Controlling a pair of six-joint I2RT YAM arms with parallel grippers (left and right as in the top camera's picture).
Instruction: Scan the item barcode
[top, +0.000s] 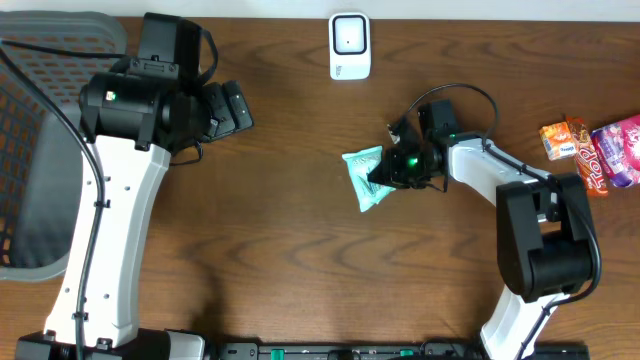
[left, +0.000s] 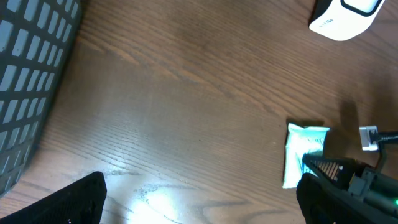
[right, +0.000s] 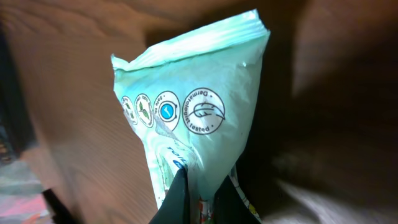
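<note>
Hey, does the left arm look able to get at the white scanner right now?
Probably yes. The left gripper stands open and empty, with only bare table between it and the white scanner. The right gripper, shut on the green packet, sits off that line.

The left gripper (left: 202, 190) hangs above the table (left: 186, 106), its two dark fingers (left: 68, 202) spread wide at the bottom corners. A pale green packet (left: 298, 144) lies on the wood at the right. The right gripper (left: 317, 165) overlaps the packet's lower edge and seems to pinch it, though the contact is half hidden. A white scanner (left: 342, 18) sits at the top right, and grey mesh (left: 31, 74) fills the left edge.
</note>
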